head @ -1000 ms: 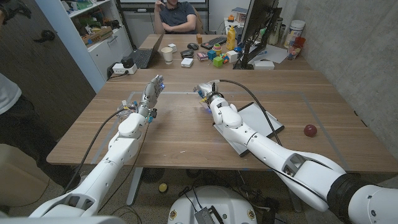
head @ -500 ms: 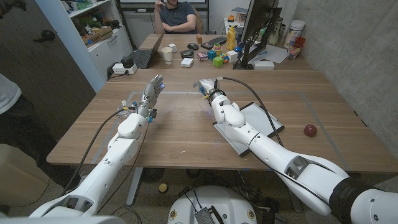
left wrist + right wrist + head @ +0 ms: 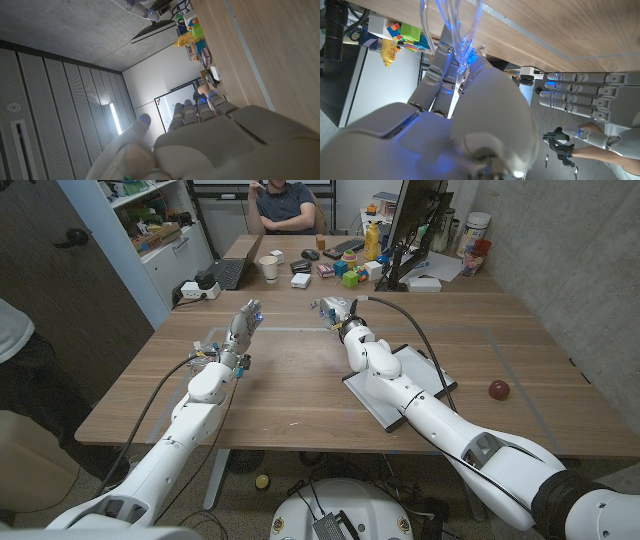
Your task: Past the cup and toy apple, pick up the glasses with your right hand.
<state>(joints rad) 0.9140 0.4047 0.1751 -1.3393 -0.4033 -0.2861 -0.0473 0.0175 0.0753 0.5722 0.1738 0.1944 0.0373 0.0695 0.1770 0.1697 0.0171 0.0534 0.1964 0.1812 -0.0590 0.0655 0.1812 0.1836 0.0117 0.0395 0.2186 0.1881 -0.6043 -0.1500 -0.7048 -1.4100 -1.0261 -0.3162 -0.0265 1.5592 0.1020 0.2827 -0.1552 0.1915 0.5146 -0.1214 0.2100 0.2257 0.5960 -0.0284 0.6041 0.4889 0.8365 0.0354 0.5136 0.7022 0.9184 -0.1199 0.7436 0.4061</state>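
Clear plastic glasses [image 3: 454, 20] are pinched in the right hand [image 3: 338, 311]; the wrist view shows the transparent frame rising between its fingers [image 3: 437, 70], lit blue. In the head view that hand is above the worktop [image 3: 300, 380], just beyond the grey pad [image 3: 400, 385] over which its arm passes. Left of the pad, well apart from it, the left hand [image 3: 245, 320] holds nothing, its fingers straight and close together, thumb a little apart. A red toy apple [image 3: 498, 389] lies to the right of the pad, near the worktop's right edge. Far beyond the pad, on the next worktop, a cup [image 3: 269, 268] stands near a laptop [image 3: 232, 272] and coloured blocks [image 3: 350, 275]. A person [image 3: 288, 204] sits behind those.
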